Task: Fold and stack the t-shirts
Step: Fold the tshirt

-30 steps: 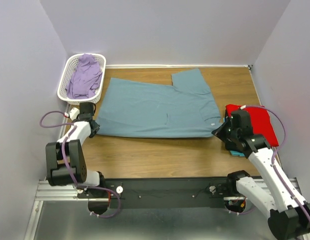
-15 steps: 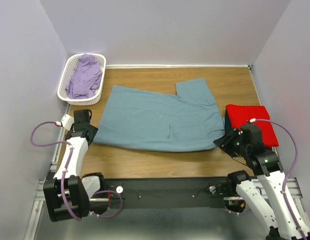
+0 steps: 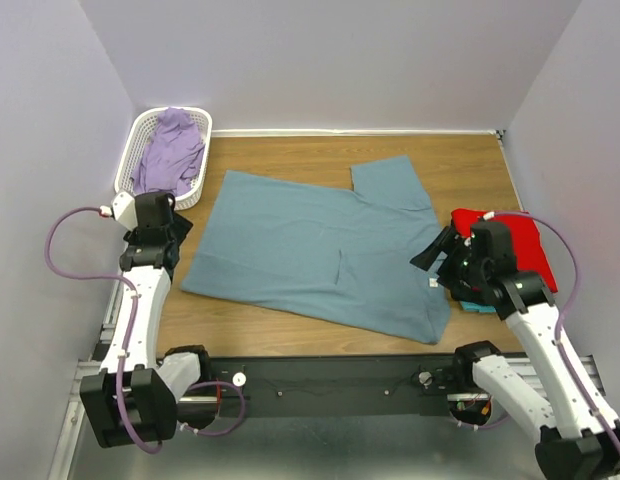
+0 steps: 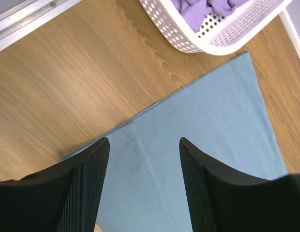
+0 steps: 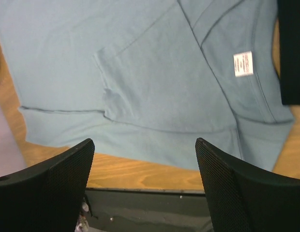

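Note:
The dusty blue-grey t-shirt [image 3: 320,250] lies flat across the middle of the table, its near right corner close to the front edge. Its white neck label [image 5: 242,64] and chest pocket [image 5: 155,92] show in the right wrist view. My left gripper [image 3: 168,232] hovers open over the shirt's left edge [image 4: 213,125], holding nothing. My right gripper [image 3: 435,255] is open above the shirt's right end [image 5: 140,72], also holding nothing. The folded red t-shirt [image 3: 520,240] lies at the right, partly behind the right arm, with a turquoise one [image 3: 478,306] peeking out beneath.
A white lattice basket [image 3: 133,160] with purple cloth [image 3: 170,150] stands at the back left corner, close to my left gripper; its rim [image 4: 198,46] shows in the left wrist view. The table's front edge [image 5: 140,176] lies just below the shirt. Walls close in on three sides.
Both grippers have opened and let go of the blue-grey shirt after drawing its near edge toward the front. The shirt now lies flat, and both arms have lifted off it.

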